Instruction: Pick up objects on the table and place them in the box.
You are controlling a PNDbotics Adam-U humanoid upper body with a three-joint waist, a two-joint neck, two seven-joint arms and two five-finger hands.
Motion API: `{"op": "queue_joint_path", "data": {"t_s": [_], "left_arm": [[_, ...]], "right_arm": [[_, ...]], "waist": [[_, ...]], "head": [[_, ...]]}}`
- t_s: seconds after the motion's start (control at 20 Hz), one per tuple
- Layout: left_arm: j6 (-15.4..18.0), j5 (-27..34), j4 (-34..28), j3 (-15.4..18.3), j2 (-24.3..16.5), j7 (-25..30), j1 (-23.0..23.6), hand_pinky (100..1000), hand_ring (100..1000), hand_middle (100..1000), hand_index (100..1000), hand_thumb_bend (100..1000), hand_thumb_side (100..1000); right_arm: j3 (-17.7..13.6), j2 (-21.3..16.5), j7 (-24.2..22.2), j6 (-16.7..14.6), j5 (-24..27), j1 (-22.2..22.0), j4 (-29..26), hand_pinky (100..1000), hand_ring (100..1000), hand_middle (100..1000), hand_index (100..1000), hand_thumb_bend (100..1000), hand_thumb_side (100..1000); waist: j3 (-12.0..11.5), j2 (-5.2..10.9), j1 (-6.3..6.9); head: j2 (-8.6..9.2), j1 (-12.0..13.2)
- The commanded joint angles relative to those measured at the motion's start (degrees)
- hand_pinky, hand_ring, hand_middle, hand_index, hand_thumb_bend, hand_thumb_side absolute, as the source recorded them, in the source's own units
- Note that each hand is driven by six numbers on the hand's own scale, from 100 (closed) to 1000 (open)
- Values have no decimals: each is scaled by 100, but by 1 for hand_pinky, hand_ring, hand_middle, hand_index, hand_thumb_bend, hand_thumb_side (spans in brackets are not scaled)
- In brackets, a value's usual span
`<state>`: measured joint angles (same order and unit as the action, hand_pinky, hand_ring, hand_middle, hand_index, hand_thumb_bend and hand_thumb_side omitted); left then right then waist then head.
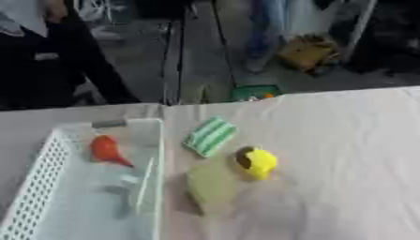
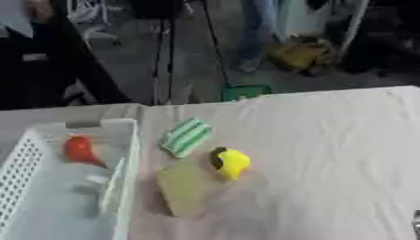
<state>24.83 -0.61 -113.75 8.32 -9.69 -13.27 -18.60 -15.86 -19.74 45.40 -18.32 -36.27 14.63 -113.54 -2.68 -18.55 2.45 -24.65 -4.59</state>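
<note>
Lying in the white box (image 1: 49, 161), a red object (image 1: 107, 150) (seemingly unlabelled); neither hand shows, so grasp unknowable.

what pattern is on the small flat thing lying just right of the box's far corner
Green and white stripes on the flat thing, beside the white box; clearest in the left eye view.

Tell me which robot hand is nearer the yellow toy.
Right, perhaps: a dark sliver at the lower right edge, far from the toy, may be it. Left is unseen.
</note>
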Motion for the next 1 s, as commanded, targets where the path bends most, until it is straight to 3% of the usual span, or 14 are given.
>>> {"op": "queue_joint_path", "data": {"t_s": [0.05,0.4,0.65,0.8,1.0], "left_arm": [[-24,38,-84,19,-158,19,-63,965,936,1000,998,123,1000],[-65,55,-84,-2,-158,64,-52,965,937,1000,998,122,1000],[-99,58,-84,-33,-178,101,-32,965,936,1000,998,121,1000],[-110,63,-84,-46,-182,121,-21,965,936,1000,997,119,1000],[-141,74,-84,-88,-185,167,-4,964,936,1000,997,119,1000]], "right_arm": [[-33,-136,-22,-32,67,47,-105,779,757,762,822,100,1000],[28,-434,-393,204,27,26,-105,783,768,792,862,100,1000],[277,-1236,-1387,870,-129,95,-105,791,779,811,875,163,1000],[381,-1534,-1784,1077,-113,200,-105,794,790,811,879,160,1000],[782,-2309,-2753,1472,-37,609,-105,801,801,816,886,168,1000]], "waist": [[-2,143,-22],[-14,153,-71],[-62,166,-130],[-86,172,-150],[-157,191,-185]], "head": [[-3,9],[-138,-49],[-224,-115],[-226,-136],[-199,-190]]}}
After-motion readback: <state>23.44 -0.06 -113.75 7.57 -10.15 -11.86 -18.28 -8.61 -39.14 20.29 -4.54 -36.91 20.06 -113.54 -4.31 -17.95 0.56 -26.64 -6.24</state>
